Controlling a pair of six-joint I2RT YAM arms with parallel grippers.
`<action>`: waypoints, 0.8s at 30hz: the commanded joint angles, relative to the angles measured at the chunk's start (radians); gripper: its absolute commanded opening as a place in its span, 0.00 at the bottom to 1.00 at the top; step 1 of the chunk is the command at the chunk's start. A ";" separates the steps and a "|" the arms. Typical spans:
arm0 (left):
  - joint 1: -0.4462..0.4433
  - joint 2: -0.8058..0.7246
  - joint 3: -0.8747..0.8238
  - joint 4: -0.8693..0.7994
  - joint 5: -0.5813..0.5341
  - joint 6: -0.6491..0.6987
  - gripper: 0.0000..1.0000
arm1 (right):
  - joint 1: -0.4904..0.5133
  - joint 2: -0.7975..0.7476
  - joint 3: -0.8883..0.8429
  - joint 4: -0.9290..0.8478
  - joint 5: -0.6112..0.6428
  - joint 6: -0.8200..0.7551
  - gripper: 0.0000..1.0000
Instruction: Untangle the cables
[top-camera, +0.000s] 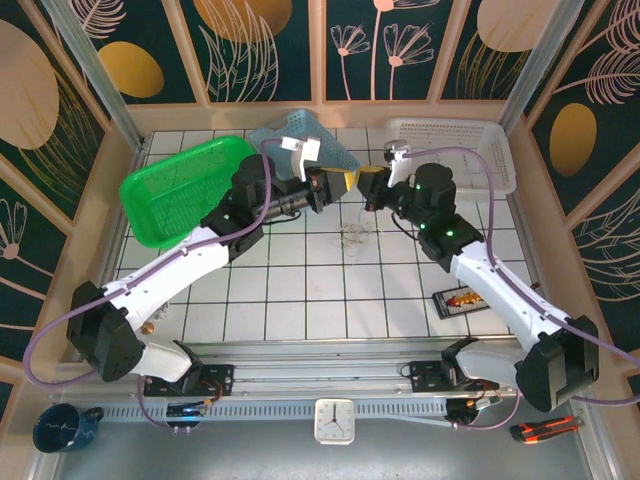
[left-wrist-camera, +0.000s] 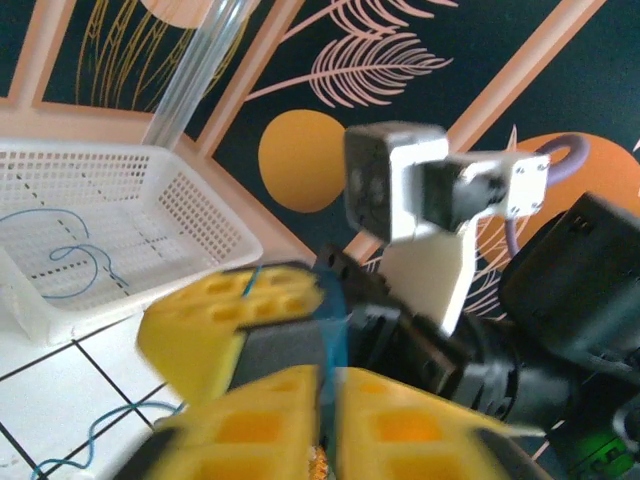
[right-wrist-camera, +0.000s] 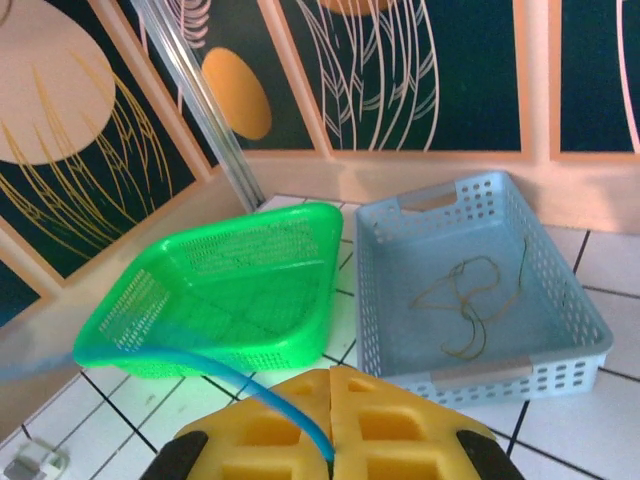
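Observation:
My two grippers meet above the middle of the tiles, left gripper (top-camera: 345, 180) facing right gripper (top-camera: 368, 188). Under them a small clump of thin cables (top-camera: 355, 235) rests on the table. In the right wrist view my right gripper (right-wrist-camera: 331, 372) is shut, and a blue cable (right-wrist-camera: 250, 390) comes out of the seam and arcs left. In the left wrist view my left gripper (left-wrist-camera: 330, 375) shows a narrow gap, with the blue cable (left-wrist-camera: 335, 330) running up through it. Another blue cable (left-wrist-camera: 75, 255) lies in the white basket (left-wrist-camera: 200, 215). A brown cable (right-wrist-camera: 470, 305) lies in the blue basket (right-wrist-camera: 400, 300).
A green basket (top-camera: 185, 185) stands at the back left, the blue basket (top-camera: 300, 135) behind the grippers, the white basket (top-camera: 455, 145) at the back right. A small dark packet (top-camera: 462, 300) lies beside the right arm. A clock (top-camera: 333, 420), a mug (top-camera: 65, 428) and a cutter (top-camera: 545, 430) sit at the near edge.

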 joint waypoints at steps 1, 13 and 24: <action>-0.003 -0.059 -0.087 0.074 -0.073 0.031 0.50 | 0.000 -0.018 0.087 -0.011 0.028 0.020 0.00; -0.001 -0.073 -0.423 0.265 -0.248 0.219 0.84 | 0.000 -0.031 0.243 -0.094 -0.068 0.124 0.00; -0.001 0.163 -0.297 0.375 -0.125 0.299 0.89 | 0.084 0.017 0.263 -0.034 -0.133 0.216 0.00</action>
